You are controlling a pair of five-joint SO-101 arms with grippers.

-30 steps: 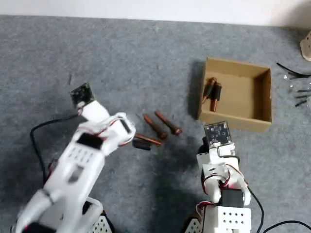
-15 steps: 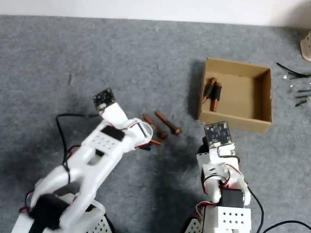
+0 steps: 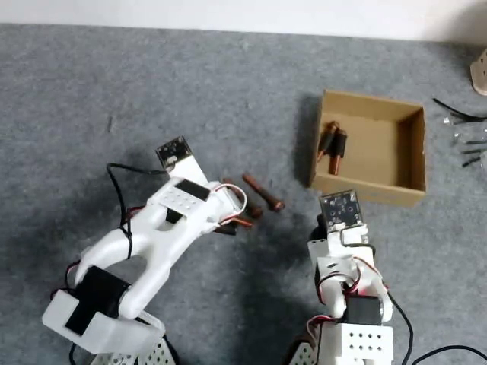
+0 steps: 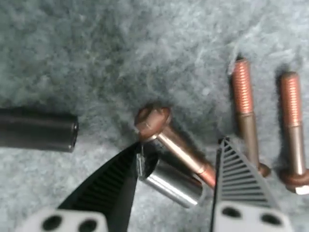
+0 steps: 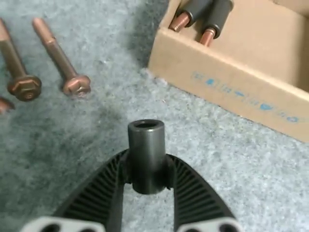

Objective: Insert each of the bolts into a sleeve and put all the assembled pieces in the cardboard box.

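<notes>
Cardboard box [image 3: 365,190] on grey carpet [image 3: 190,84] in the high view, two assembled pieces [image 3: 332,144] inside, loose bolts [image 3: 264,192] well to its side.

Left wrist view: the left gripper [image 4: 181,145] gapes wide, jaws straddling a copper bolt [image 4: 153,120] and gripping nothing. A loose sleeve [image 4: 38,129] lies nearby.

Right wrist view: the right gripper [image 5: 146,169] is clamped on a black sleeve [image 5: 146,137], near the box wall.
</notes>
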